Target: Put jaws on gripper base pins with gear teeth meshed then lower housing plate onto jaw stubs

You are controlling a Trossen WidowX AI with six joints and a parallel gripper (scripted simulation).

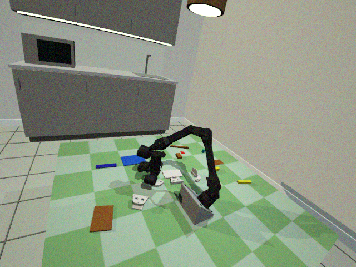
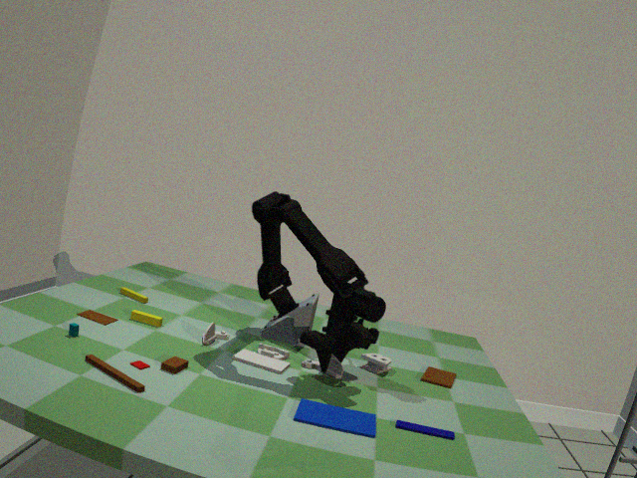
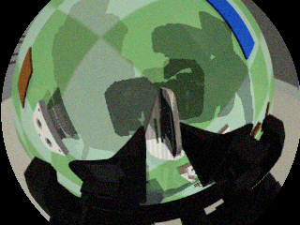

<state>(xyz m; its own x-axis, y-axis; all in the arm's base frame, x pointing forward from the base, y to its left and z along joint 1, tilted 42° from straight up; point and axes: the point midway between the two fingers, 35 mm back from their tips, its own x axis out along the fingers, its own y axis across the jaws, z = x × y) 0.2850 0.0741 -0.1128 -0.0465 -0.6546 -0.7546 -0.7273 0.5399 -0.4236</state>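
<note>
My gripper [image 1: 150,181] [image 2: 324,367] [image 3: 158,127] is shut on a white and grey jaw [image 1: 158,183] [image 2: 335,367] [image 3: 174,114], low at the table; its fin stands up between the fingertips. The other jaw [image 1: 194,172] [image 2: 208,334] lies apart. A small white part with two round features [image 1: 176,180] [image 2: 273,352] lies beside a flat white plate [image 1: 172,173] [image 2: 261,360]; these look like the gripper base. A white piece with two dark round marks [image 1: 139,199] [image 2: 376,360] [image 3: 46,132], perhaps the housing, stands on the other side of the gripper. Pins and gear teeth are too small to tell.
A blue plate [image 1: 132,159] [image 2: 334,417] and a dark blue bar [image 1: 105,166] [image 2: 425,429] lie near the gripper. A brown plate [image 1: 102,218] [image 2: 438,376] lies beyond the two-marked piece. The arm's grey wedge [image 1: 192,205] stands close by. Brown, yellow, red and teal pieces lie elsewhere.
</note>
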